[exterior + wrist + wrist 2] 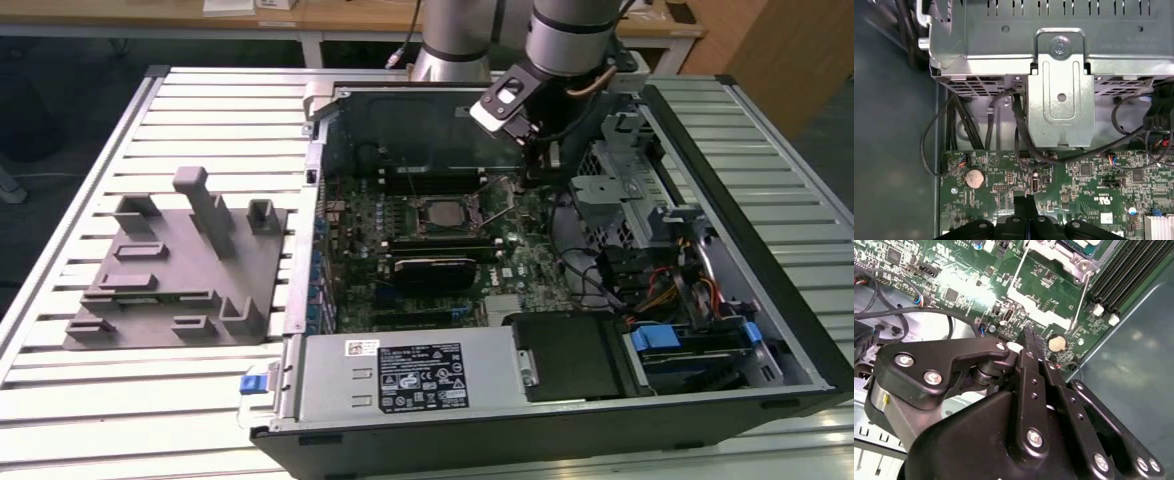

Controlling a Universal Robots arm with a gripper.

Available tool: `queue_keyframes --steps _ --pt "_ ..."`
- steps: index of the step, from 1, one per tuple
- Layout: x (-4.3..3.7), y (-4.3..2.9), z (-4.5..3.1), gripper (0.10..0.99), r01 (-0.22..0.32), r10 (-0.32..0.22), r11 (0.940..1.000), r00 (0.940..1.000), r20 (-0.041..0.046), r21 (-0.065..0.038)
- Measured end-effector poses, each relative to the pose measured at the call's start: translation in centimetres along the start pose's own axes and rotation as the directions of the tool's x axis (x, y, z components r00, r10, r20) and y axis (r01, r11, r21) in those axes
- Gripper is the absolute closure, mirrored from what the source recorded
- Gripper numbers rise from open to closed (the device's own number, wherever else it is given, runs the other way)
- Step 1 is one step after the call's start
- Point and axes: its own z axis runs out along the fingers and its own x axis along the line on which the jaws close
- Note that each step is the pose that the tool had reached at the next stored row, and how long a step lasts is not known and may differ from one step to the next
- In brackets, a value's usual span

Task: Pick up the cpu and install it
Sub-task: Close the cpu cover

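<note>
One cpu [438, 212] in motherboard socket [415, 214]

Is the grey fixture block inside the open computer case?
No, the grey fixture block stands on the slatted table, at the exterior view's left of the computer case.

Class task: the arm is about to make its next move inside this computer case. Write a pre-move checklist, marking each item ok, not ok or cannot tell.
1. Hand low over the green board, beside the socket: ok.
2. Chip gripped in the hand: not ok; fingers closed together, nothing seen between them.
3. Socket frame swung open, lever released: ok.
4. Chip already seated in the socket: cannot tell.
5. Black cables apart from the fingers: ok.
</note>
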Motion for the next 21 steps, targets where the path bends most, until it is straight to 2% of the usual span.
queue_keyframes --steps 12,21 --pt "-0.03 -0.01 2.08 0.980 0.000 0.000 1.0000 1.0000 0.0001 0.000" --pt "-0.03 -0.15 2.16 0.980 0.000 0.000 1.0000 1.0000 0.0000 0.000"
